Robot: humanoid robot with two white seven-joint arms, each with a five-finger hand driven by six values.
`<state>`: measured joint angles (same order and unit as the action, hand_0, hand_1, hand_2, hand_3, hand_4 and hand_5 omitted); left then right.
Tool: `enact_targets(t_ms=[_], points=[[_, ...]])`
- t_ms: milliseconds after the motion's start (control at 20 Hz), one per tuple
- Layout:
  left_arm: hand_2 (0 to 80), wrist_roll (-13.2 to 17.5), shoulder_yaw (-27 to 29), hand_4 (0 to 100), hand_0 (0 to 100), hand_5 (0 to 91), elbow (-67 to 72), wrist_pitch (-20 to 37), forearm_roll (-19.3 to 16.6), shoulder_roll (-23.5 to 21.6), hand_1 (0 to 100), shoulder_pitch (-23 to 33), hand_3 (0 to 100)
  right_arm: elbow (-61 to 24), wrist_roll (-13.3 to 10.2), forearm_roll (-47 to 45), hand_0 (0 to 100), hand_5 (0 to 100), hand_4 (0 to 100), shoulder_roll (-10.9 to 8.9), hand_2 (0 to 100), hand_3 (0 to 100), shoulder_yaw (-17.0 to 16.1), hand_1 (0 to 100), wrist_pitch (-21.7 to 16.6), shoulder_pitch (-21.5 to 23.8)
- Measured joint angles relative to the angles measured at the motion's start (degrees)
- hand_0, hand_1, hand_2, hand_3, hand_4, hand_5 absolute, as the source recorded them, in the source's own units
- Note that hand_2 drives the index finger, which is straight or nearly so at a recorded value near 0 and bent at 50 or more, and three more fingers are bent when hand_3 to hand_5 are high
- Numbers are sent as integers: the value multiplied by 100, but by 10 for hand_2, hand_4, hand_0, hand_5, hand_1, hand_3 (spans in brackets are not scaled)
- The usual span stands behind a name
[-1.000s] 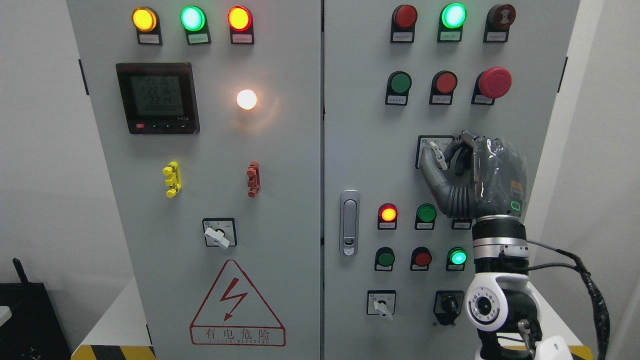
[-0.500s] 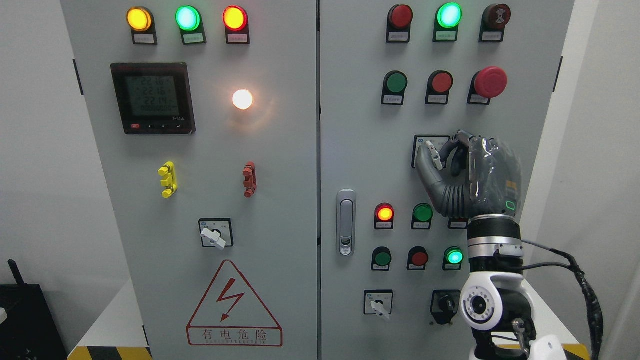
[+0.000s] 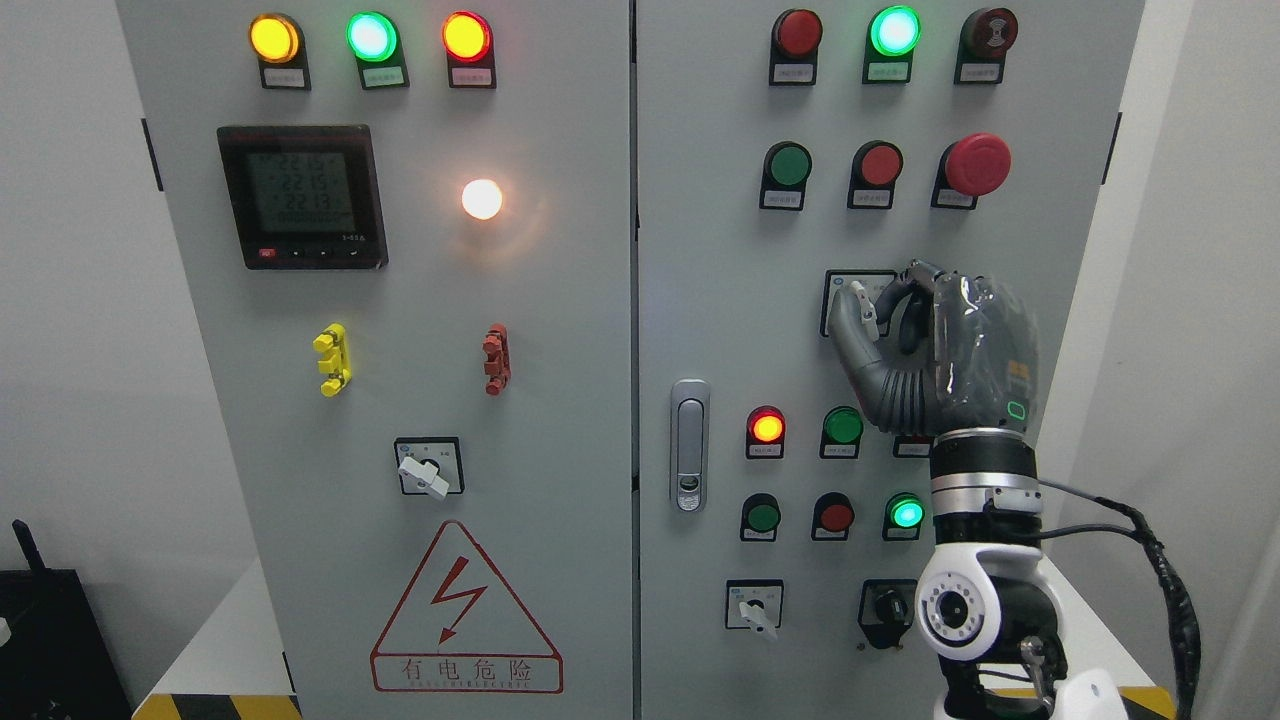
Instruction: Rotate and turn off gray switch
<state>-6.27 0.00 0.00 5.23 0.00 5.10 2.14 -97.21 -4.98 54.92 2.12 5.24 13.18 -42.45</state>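
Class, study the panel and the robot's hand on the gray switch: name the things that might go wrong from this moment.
1. The right hand pinches the gray switch by its thin lever only; the fingers may slip off mid-turn.
2. The hand hides much of the switch's plate, so its final position may be misjudged.
3. The red mushroom button sits just above; a careless withdrawal might bump it.

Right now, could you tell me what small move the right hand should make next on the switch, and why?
Probably a further small wrist twist: the right hand has its fingers curled around the gray switch, whose white handle stands tilted, so the turn seems unfinished.
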Motion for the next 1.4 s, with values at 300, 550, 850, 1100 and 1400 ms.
enact_targets(t_ms=[300, 550, 850, 1100, 1400], points=[[0, 0, 0, 0, 120, 0, 0, 0, 0, 0, 389, 0, 0, 3, 6, 0, 516, 1000, 895, 15, 888, 1000, 4, 362, 0, 0], [0, 1, 0, 0, 120, 0, 0, 0, 0, 0, 389, -2, 0, 3, 26, 0, 522, 1000, 895, 29, 887, 1000, 4, 355, 8, 2], [0, 1, 0, 0, 120, 0, 0, 0, 0, 0, 389, -2, 0, -4, 1, -7, 531, 1000, 896, 40, 882, 1000, -5, 355, 11, 30], [0, 2, 0, 0, 120, 0, 0, 0, 0, 0, 389, -1, 0, -15, -16, -17, 525, 1000, 894, 41, 870, 1000, -29, 361, -28, 54], [0, 29, 0, 0, 120, 0, 0, 0, 0, 0, 389, -1, 0, -50, -49, -20, 518, 999, 889, -16, 867, 1000, -66, 368, -56, 65]])
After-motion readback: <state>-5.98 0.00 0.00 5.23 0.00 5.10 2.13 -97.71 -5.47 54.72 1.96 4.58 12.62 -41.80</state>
